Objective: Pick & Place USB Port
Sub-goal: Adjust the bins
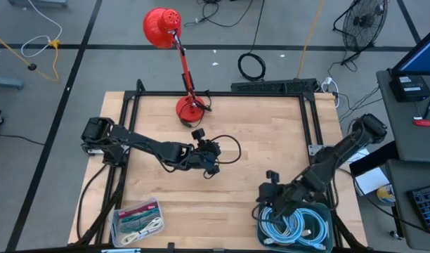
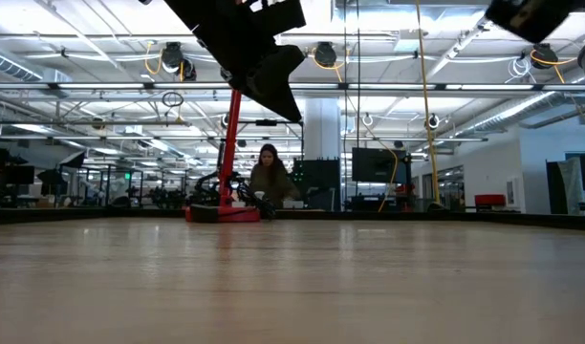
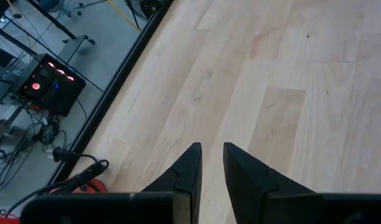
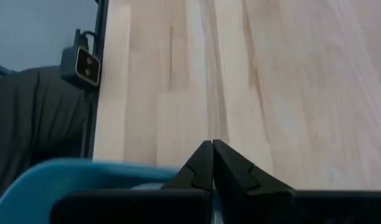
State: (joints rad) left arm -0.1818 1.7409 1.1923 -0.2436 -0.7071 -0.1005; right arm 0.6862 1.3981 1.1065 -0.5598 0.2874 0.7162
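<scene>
My left gripper [image 1: 213, 167] hangs over the middle of the table [image 1: 271, 133], slanting down; its fingers [image 3: 212, 150] stand a narrow gap apart with nothing between them. In the low view it shows as a dark shape [image 2: 283, 91] at the top. My right gripper [image 1: 265, 200] is shut and bare [image 4: 212, 146], just above the far left rim of a blue basket [image 1: 330, 225] of pale coiled cables at the near right. The basket's rim [image 4: 72, 171] shows beside the fingers. No USB port can be made out in any view.
A clear box [image 1: 138, 221] with cables stands at the near left. A red desk lamp [image 1: 190, 109] has its base at the far middle of the table. A black frame [image 1: 222, 93] runs around the table's edges. Bare wood lies between the two arms.
</scene>
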